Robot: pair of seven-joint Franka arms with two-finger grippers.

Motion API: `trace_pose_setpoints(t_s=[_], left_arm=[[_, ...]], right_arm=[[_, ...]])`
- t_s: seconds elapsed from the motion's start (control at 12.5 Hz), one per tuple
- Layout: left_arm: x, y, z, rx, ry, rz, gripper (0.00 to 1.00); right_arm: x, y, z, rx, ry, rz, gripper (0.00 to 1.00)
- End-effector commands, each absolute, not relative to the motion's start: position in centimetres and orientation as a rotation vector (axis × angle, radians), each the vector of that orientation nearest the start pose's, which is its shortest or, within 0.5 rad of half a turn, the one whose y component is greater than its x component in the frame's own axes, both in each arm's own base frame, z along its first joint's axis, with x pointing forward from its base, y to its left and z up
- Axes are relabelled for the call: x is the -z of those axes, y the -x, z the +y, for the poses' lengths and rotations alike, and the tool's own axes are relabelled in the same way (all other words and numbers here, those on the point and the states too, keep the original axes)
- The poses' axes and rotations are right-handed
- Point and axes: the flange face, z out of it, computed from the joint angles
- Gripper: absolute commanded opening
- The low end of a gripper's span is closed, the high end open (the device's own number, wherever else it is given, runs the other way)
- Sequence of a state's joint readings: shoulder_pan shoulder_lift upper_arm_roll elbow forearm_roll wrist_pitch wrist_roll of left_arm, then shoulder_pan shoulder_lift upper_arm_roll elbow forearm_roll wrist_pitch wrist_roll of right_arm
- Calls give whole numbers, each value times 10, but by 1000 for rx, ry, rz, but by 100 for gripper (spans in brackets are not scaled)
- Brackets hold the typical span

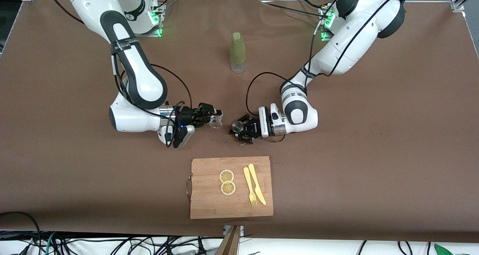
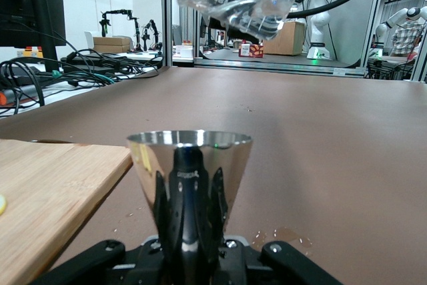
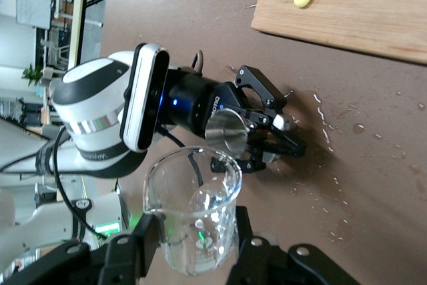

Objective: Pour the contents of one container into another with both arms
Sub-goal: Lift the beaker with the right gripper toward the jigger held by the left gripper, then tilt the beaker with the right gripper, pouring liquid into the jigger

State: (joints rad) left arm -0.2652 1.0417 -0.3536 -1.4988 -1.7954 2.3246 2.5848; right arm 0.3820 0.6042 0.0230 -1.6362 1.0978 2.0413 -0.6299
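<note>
R gripper [image 1: 212, 119] fingers pinch a clear beaker [image 1: 216, 121], held up over the table's [image 1: 374, 165] centre, just beside the L gripper. In the right wrist view the beaker [image 3: 192, 208] sits between the finger pads.

L gripper [image 1: 239, 129] fingers pinch a steel cup [image 1: 237, 126], low over the table centre; wet drops [image 3: 327, 115] lie on the table near it.

1 board [image 1: 209, 202] lies by the table's front-camera edge, w/ 2 lemon slices [image 1: 227, 182], 1 fork [image 1: 249, 186], 1 knife [image 1: 257, 184].

1 green bottle [image 1: 238, 52] stands upright near the edge by the bases.
</note>
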Motion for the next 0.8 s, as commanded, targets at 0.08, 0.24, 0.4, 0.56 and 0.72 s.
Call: trace_pose_setpoints(t_s=[0.08, 0.24, 0.4, 0.56, 0.72], left_arm=[[-74, -576, -400, -1187, -1505, -1242, 0], [-84, -582, -407, -1213, -1493, -1235, 0], [-89, -586, -410, -1223, -1485, -1234, 0], [-95, -589, -412, -1236, -1484, -1222, 0], [-97, -593, -412, -1250, -1492, -1199, 0]], right_arm=[[-288, -600, 330, -111, 2191, -304, 15], [-288, -596, 339, -144, 2206, -254, 15], [-288, -594, 345, -153, 2219, -220, 15], [-290, -589, 352, -182, 2223, -192, 14], [-297, -583, 359, -208, 2229, -164, 14]])
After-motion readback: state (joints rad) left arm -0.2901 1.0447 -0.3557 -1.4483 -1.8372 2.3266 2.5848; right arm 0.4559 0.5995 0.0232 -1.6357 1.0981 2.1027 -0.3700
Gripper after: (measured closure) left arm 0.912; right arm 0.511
